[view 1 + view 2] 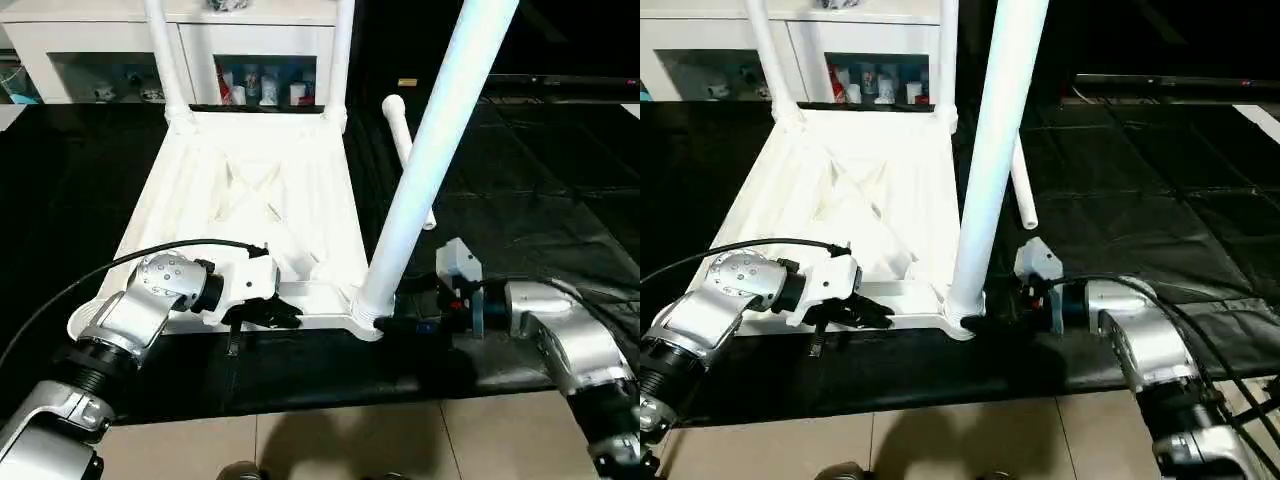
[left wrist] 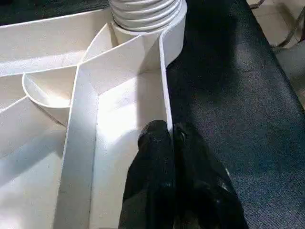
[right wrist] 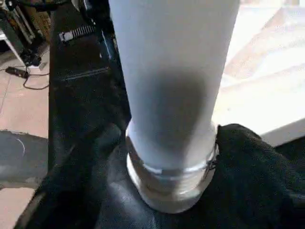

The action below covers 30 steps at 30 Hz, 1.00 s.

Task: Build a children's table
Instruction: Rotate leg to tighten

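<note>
The left gripper (image 2: 169, 138) is pinching the top's (image 1: 250, 200) near rim, fingers (image 2: 155, 143) squeezed together with the thin wall between them. The right gripper (image 3: 171, 157) is wrapping its black fingers (image 3: 248, 157) around the base of the near leg (image 1: 430, 160), right at the threaded end by the corner socket (image 1: 365, 322). The top is lying ribbed side up on the black mat (image 1: 530, 200). Two far legs (image 1: 165, 60) are standing in their sockets, and a loose leg (image 1: 405, 145) is lying on the mat just beside the top.
</note>
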Motion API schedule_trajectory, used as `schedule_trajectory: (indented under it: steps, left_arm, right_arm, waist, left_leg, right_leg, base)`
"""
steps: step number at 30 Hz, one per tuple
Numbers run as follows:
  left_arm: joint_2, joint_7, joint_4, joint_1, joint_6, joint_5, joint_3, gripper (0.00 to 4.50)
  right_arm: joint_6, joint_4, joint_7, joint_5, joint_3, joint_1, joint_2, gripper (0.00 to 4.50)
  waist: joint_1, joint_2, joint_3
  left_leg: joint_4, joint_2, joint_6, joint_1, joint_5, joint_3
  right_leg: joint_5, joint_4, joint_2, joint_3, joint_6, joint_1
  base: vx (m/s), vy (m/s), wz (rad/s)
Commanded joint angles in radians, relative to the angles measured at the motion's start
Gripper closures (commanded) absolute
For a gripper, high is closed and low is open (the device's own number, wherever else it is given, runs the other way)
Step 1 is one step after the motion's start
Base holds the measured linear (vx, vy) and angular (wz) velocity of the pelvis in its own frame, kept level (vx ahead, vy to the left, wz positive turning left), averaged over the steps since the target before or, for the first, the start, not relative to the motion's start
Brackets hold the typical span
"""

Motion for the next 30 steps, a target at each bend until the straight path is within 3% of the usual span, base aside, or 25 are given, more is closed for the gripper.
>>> schedule_trajectory:
  steps: [1, 9, 14, 18, 21, 24, 30]
  left_arm:
    - [-0.004, -0.05, -0.035, 0.006, -0.034, 0.011, -0.037, 4.5]
    - [-0.001, -0.054, -0.027, 0.004, -0.037, 0.017, -0.039, 4.5]
    - [-0.002, -0.054, -0.023, 0.001, -0.038, 0.017, -0.039, 4.5]
    - [-0.004, -0.053, -0.017, -0.003, -0.036, 0.021, -0.037, 4.5]
    - [-0.004, -0.053, -0.017, -0.004, -0.034, 0.022, -0.037, 4.5]
    - [-0.004, -0.055, -0.015, -0.005, -0.035, 0.023, -0.036, 4.5]
    - [-0.004, -0.057, -0.012, -0.008, -0.038, 0.025, -0.036, 4.5]
  right_arm:
    - [-0.007, 0.014, 0.019, 0.001, 0.009, -0.009, -0.003, 1.19]
    - [-0.023, 0.023, 0.038, -0.005, 0.02, -0.01, 0.003, 1.85]
    - [-0.032, 0.034, 0.045, -0.009, 0.025, -0.01, 0.006, 2.14]
    - [-0.032, 0.033, 0.049, -0.012, 0.027, -0.005, 0.006, 2.45]
    - [-0.043, 0.037, 0.043, -0.022, 0.028, -0.003, 0.005, 2.66]
    - [-0.032, 0.046, 0.033, -0.028, 0.027, -0.006, 0.004, 2.66]
    - [0.028, 0.063, 0.032, -0.002, 0.004, -0.022, 0.006, 2.02]
  waist:
    - [-0.004, 0.004, -0.083]
    - [-0.004, 0.004, -0.083]
    - [-0.006, 0.004, -0.079]
    - [-0.007, 0.003, -0.081]
    - [-0.011, 0.003, -0.079]
    - [-0.014, 0.003, -0.077]
    - [-0.013, 0.006, -0.079]
  left_leg:
    - [-0.065, 0.043, 0.068, 0.007, -0.083, -0.007]
    - [-0.065, 0.043, 0.068, 0.006, -0.087, -0.007]
    - [-0.068, 0.043, 0.055, 0.008, -0.118, -0.007]
    - [-0.067, 0.043, 0.056, 0.006, -0.102, -0.007]
    - [-0.068, 0.041, 0.052, 0.006, -0.121, -0.007]
    - [-0.069, 0.041, 0.046, 0.007, -0.134, -0.008]
    - [-0.07, 0.042, 0.041, 0.012, -0.142, -0.008]
  right_leg:
    - [-0.051, -0.057, -0.08, 0.053, -0.244, 0.063]
    - [-0.062, -0.057, -0.08, 0.052, -0.241, 0.063]
    - [-0.137, -0.067, -0.081, 0.052, -0.225, 0.062]
    - [-0.117, -0.063, -0.08, 0.052, -0.225, 0.063]
    - [-0.152, -0.069, -0.08, 0.052, -0.22, 0.062]
    - [-0.181, -0.072, -0.08, 0.052, -0.213, 0.061]
    - [-0.164, -0.07, -0.079, 0.052, -0.224, 0.063]
  base:
    - [0.0, 0.0, 0.0]
    - [0.0, 0.0, 0.0]
    - [0.0, 0.0, 0.0]
    - [0.0, 0.0, 0.0]
    - [0.0, 0.0, 0.0]
    - [0.0, 0.0, 0.0]
    - [0.0, 0.0, 0.0]
